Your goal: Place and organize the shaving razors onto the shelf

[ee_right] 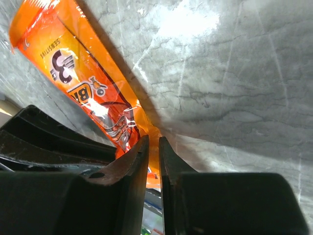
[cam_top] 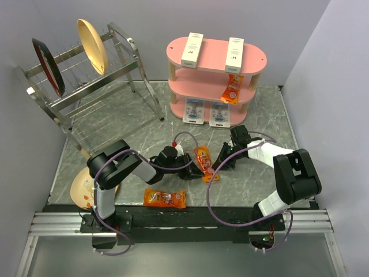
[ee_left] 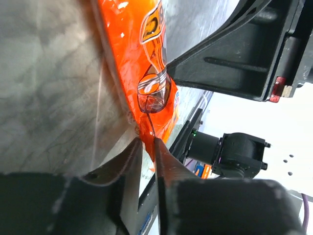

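Two claws are clenching one orange razor packet [cam_top: 203,157] at the frame's centre, the left claw [ee_left: 148,143] and right claw [ee_right: 153,141] each nipping an edge. The pink shelf [cam_top: 214,55] is standing upper right. Pulling opposite ways risks tearing or dropping the packet.
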You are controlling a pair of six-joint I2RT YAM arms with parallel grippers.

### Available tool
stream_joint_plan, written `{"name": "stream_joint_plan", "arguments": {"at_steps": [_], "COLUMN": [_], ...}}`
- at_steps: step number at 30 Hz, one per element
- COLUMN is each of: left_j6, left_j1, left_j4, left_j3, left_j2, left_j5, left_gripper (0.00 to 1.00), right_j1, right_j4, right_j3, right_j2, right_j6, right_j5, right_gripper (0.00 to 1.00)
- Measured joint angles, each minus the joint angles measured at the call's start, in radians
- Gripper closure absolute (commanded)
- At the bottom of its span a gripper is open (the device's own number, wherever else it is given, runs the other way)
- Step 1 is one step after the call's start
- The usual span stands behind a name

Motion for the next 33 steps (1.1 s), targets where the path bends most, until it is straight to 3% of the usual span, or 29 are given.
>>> {"name": "stream_joint_plan", "arguments": {"at_steps": [2, 3, 9, 17, 22, 26, 33], "left_j6": [0.000, 0.001, 0.106, 0.383, 0.640, 0.867, 1.048], "left_j1": [0.011, 0.019, 0.082, 0.181, 0.245, 0.286, 0.332], "left_j4": [-0.002, -0.005, -0.114, -0.328, -0.558, -0.796, -1.003], "left_j3": [0.000, 0.000, 0.011, 0.076, 0.262, 0.519, 0.867], "left_j2": [0.000, 0.000, -0.046, -0.264, -0.307, -0.272, -0.117], "left_j5": [0.001, 0.002, 0.023, 0.199, 0.352, 0.420, 0.438], "left_gripper": [0.90, 0.99, 0.99, 0.99, 0.99, 0.99, 0.99], "right_j1": [-0.005, -0.007, -0.017, -0.117, -0.183, -0.220, -0.347], "right_j4": [0.000, 0.000, -0.010, -0.113, -0.125, -0.135, -0.140], "right_j3": [0.000, 0.000, 0.001, 0.113, 0.159, 0.157, 0.113], "right_j2": [0.000, 0.000, -0.023, -0.091, -0.153, -0.209, -0.271], "right_j6": [-0.002, -0.004, -0.046, -0.233, -0.331, -0.382, -0.424], "right_j5": [0.003, 0.006, 0.026, 0.092, 0.134, 0.158, 0.171], "right_gripper": [0.78, 0.78, 0.77, 0.77, 0.76, 0.76, 0.75]}}
